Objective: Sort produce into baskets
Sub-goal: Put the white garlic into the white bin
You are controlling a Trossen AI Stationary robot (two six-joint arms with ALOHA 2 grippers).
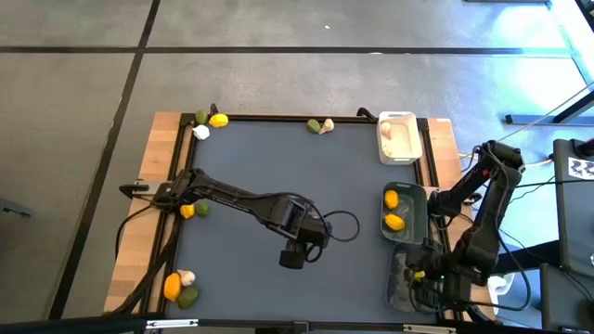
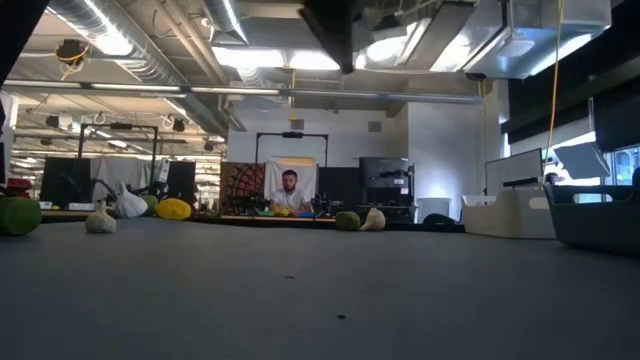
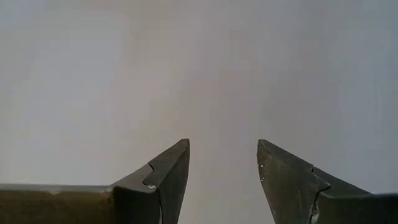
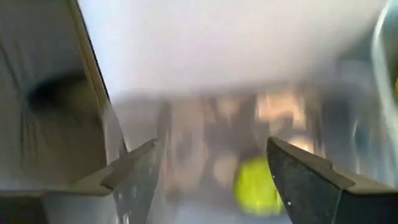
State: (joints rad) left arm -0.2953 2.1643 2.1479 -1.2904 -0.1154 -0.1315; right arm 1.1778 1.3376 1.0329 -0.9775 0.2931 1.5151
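Observation:
My left gripper [image 1: 293, 260] [image 3: 224, 180] is open and empty above the middle of the grey mat. My right gripper [image 1: 419, 271] [image 4: 211, 180] is open over the translucent grey basket [image 1: 401, 283]. A yellow-green fruit [image 4: 258, 183] shows beyond the right fingers, inside that basket, untouched. The dark grey-green basket [image 1: 414, 190] holds two lemons [image 1: 393, 210]. The white basket [image 1: 397, 117] holds pale garlic [image 1: 393, 139]. Loose produce lies along the mat's edges.
At the far left lie a lime [image 1: 201, 117], a lemon [image 1: 219, 120] and a garlic [image 1: 200, 133]. A lime [image 1: 315, 125] and a garlic [image 1: 327, 124] lie at the far middle. A lemon and a lime [image 1: 194, 210] lie at the left edge. Three pieces [image 1: 179, 288] lie near left. A person [image 2: 289, 190] sits beyond the table.

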